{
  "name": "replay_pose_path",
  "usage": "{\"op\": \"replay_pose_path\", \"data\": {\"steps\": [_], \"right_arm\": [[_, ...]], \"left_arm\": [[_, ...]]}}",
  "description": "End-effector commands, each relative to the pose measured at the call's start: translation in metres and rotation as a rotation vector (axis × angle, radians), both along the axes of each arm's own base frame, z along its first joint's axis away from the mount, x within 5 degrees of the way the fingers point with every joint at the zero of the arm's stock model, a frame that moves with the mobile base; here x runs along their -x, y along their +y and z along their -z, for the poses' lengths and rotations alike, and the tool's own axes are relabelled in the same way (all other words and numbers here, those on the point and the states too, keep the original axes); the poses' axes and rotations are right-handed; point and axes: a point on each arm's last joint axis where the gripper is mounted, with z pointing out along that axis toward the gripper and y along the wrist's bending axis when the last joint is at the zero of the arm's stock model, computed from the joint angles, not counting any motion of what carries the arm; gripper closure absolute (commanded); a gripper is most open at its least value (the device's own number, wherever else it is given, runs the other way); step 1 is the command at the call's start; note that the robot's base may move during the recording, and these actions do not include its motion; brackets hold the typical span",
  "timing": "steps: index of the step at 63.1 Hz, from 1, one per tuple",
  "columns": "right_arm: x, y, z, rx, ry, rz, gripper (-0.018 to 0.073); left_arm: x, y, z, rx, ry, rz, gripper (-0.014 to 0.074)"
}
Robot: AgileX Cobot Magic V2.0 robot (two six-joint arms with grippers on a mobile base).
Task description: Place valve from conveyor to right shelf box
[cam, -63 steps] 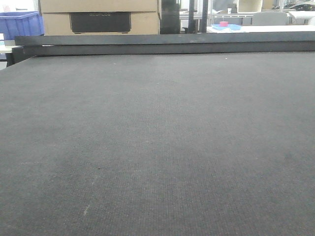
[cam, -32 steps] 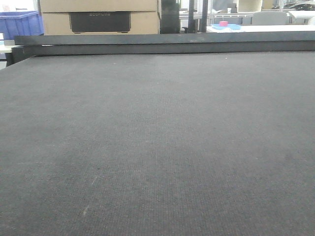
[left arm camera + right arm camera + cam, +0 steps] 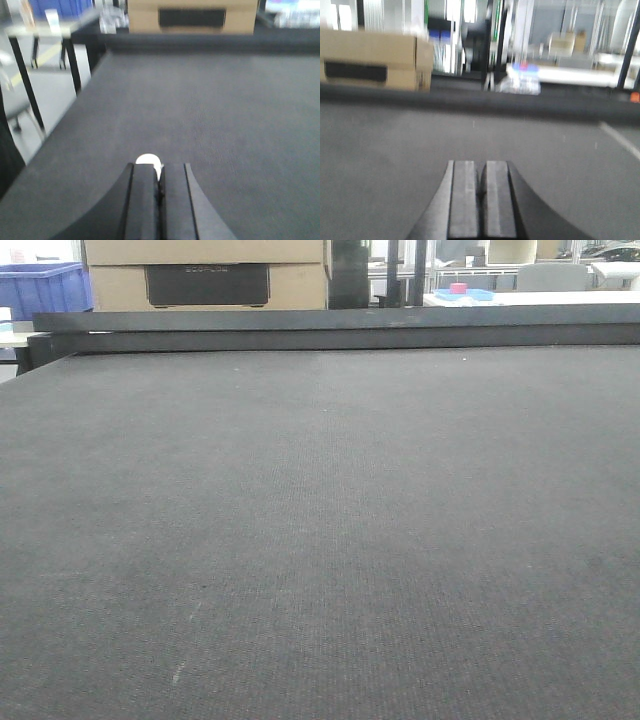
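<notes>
The conveyor is a wide dark grey woven belt that fills the front view. No valve shows on it there, and neither gripper is in that view. In the left wrist view my left gripper hangs low over the belt with its fingers pressed together. A small white rounded thing peeks out just past its left fingertip; I cannot tell whether it is the valve or whether it is held. In the right wrist view my right gripper is shut and empty over the belt. The right shelf box is out of view.
A dark rail bounds the belt's far end. Behind it stand a cardboard box with a black label, a blue bin and a white table. The belt's left edge drops to floor and table legs.
The background behind the belt has shifted a few pixels to the right in the front view. Nothing on the belt has changed.
</notes>
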Motion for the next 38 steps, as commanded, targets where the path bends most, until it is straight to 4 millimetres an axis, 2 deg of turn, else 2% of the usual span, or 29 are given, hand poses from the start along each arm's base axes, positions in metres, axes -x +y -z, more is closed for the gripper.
{"op": "replay_pose_path", "data": {"steps": [1,8,20,26,32,38], "right_arm": [[-0.013,0.002,-0.015,0.008,0.118,-0.012,0.0727],[-0.036,0.004,-0.031,0.019,0.272,-0.021,0.0727],[-0.078,0.006,-0.045,0.061,0.597,-0.033,0.0727],[-0.092,0.008,-0.053,0.073,0.734,-0.041,0.0727],[-0.108,0.009,-0.059,0.081,0.821,-0.045,0.0727],[-0.119,0.009,-0.062,0.082,0.838,-0.046,0.0727]], "left_arm": [[-0.019,-0.003,-0.014,0.038,0.122,0.022,0.0708],[-0.051,-0.006,-0.031,0.062,0.280,0.035,0.0708],[-0.108,-0.008,-0.042,0.063,0.444,0.034,0.0708],[-0.134,-0.009,-0.040,0.063,0.503,0.032,0.0708],[-0.149,-0.009,-0.035,0.062,0.552,0.031,0.0708],[-0.162,-0.010,-0.027,0.063,0.581,0.029,0.0708]]}}
